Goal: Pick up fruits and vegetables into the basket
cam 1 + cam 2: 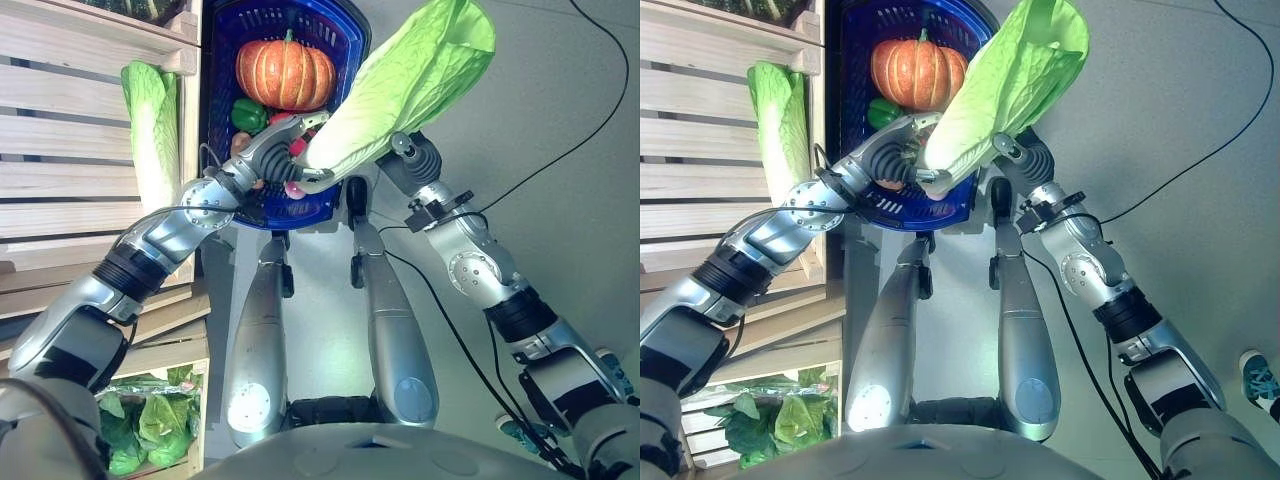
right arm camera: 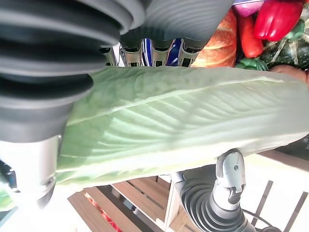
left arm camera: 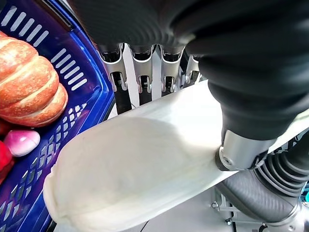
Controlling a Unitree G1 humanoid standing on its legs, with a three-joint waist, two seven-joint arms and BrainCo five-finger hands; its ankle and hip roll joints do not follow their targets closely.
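Note:
A long napa cabbage (image 1: 410,80) with pale green leaves and a white base is held up slantwise over the near edge of the blue basket (image 1: 215,110). My left hand (image 1: 268,150) is shut on its white base (image 3: 145,164), fingers (image 3: 140,72) behind and thumb across the front. My right hand (image 1: 418,158) is open against the leafy middle (image 2: 183,116) from the other side. Inside the basket lie an orange pumpkin (image 1: 285,72), a green pepper (image 1: 248,115), red peppers (image 2: 277,19) and a small pink onion (image 3: 19,142).
Wooden slatted shelves (image 1: 70,110) rise along the left, with a second napa cabbage (image 1: 152,130) standing against them beside the basket. A lower crate holds leafy greens (image 1: 150,420). Grey floor spreads to the right, where a shoe (image 1: 1260,378) shows near the edge.

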